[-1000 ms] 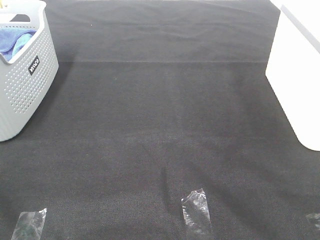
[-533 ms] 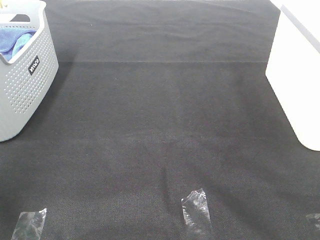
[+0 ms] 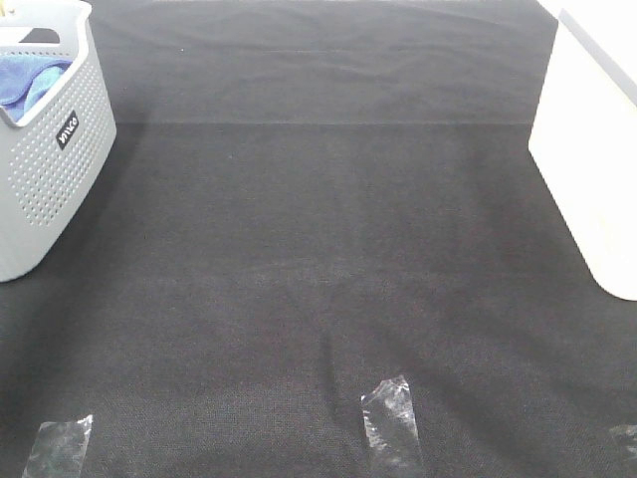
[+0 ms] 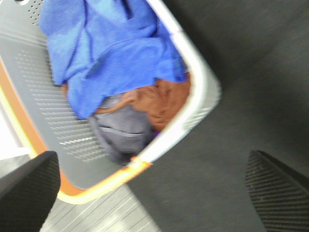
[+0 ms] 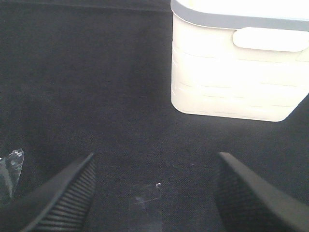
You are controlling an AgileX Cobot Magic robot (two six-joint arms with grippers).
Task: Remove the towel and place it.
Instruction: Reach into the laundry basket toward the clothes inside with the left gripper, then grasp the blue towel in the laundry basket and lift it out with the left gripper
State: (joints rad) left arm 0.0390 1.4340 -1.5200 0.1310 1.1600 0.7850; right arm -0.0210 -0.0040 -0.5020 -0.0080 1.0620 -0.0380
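Observation:
The towel [image 3: 25,82] is royal blue and lies bunched inside the grey perforated basket [image 3: 55,179] at the far left of the table. In the left wrist view the towel [image 4: 111,53] covers most of the basket's inside, on top of a brown cloth [image 4: 164,104] and a grey cloth [image 4: 123,133]. My left gripper [image 4: 152,193] hovers above the basket's rim [image 4: 193,106], open wide and holding nothing. My right gripper [image 5: 154,193] is open over the black mat, empty. Neither gripper shows in the exterior high view.
A white bin [image 3: 592,169] stands at the right edge, also in the right wrist view as the white bin [image 5: 236,72] ahead of the gripper. Clear tape pieces [image 3: 390,423] [image 3: 58,445] are stuck on the black mat [image 3: 318,249] near the front edge.

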